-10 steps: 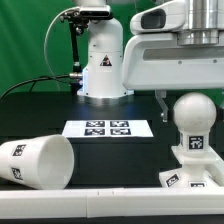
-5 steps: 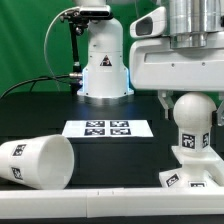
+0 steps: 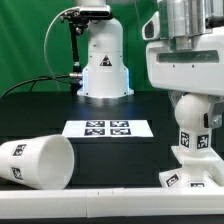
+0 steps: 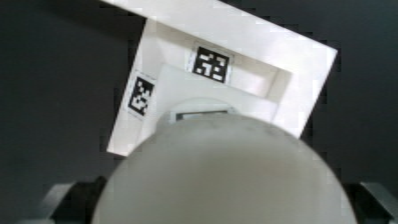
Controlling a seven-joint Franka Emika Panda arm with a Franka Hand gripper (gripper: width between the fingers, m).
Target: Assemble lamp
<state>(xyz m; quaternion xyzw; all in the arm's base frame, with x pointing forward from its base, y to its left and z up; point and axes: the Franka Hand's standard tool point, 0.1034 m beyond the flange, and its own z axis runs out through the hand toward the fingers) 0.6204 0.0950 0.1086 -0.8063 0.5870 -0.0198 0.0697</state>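
White bulb (image 3: 194, 112), base (image 3: 190, 176) and shade (image 3: 35, 162) wear square tags; the hand grips the bulb.

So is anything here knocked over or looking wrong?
Yes, the lamp shade lies tipped on its side at the exterior view's left, its open mouth facing the bulb, which stands upright on the base. Nothing looks broken.

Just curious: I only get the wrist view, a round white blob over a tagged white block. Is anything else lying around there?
Observer: Yes. A big cup-like shade lies on its side at the exterior view's left, well apart from that bulb.
Operator: Anything between the two?
Observer: A marker board lies flat, farther back, in front of the robot pedestal.
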